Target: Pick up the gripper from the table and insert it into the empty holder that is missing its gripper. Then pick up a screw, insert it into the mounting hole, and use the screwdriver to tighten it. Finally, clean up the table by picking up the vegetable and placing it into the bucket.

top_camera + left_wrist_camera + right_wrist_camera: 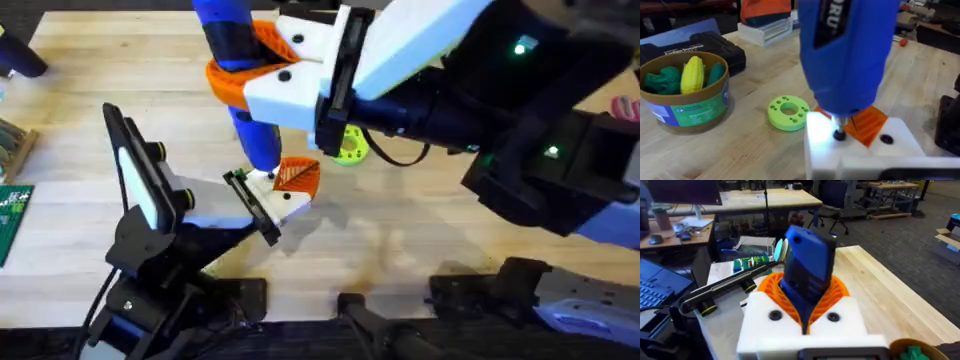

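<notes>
My right gripper point(262, 68), white fingers with orange ribbed pads, is clamped around the slim blue pen-shaped electric screwdriver point(240, 80), which I hold upright over the middle of the broad light wooden table point(420, 230). In the right wrist view the blue body point(807, 275) stands pinched between the orange pads. The thin metal bit points down onto a dark screw head point(839, 135) in the small white angular printed holder point(860, 150); a bright glow lights the holder's face beside the bit. The flat orange ribbed wedge gripper point(297, 176) sits in that holder, its ribbed face showing just behind the bit point(867, 122). The holder is part of my left gripper point(262, 205), its own white finger mount on the black jaw. A flat lime-green ring disc point(788, 112) lies just beside the holder. The round bucket point(687, 102), brown-bodied with a green and purple label, stands well apart, holding green toy vegetables point(662, 80) and a yellow corn cob point(692, 74).
</notes>
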Robot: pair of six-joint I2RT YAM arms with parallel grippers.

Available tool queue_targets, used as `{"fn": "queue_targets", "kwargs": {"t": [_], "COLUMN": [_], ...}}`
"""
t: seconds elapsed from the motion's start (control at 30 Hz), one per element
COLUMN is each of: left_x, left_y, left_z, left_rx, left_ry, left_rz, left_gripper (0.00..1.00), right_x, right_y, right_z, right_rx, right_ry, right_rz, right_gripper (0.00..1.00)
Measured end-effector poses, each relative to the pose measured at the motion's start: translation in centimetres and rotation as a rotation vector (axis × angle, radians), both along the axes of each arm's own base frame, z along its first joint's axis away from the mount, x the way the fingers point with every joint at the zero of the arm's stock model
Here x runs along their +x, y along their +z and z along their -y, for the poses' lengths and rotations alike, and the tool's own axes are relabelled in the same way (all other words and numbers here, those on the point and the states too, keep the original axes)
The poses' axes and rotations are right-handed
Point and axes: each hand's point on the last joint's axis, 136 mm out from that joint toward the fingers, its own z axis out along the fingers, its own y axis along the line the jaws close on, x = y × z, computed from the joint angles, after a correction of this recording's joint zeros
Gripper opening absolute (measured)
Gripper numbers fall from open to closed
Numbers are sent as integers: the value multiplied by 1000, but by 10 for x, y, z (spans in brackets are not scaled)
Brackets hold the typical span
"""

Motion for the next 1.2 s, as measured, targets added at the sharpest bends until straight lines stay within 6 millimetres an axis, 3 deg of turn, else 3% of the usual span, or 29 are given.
{"fn": "queue_targets", "kwargs": {"t": [1.2], "left_x": [0], "left_y": [0], "left_z": [0], "left_rx": [-4], "left_ry": [-1], "left_rz": [-3], "left_gripper": [15], "right_x": [0], "right_y": [2], "right_z": [0], "right_rx": [6], "right_ry": [0], "right_rz": [4], "right_gripper": [31]}}
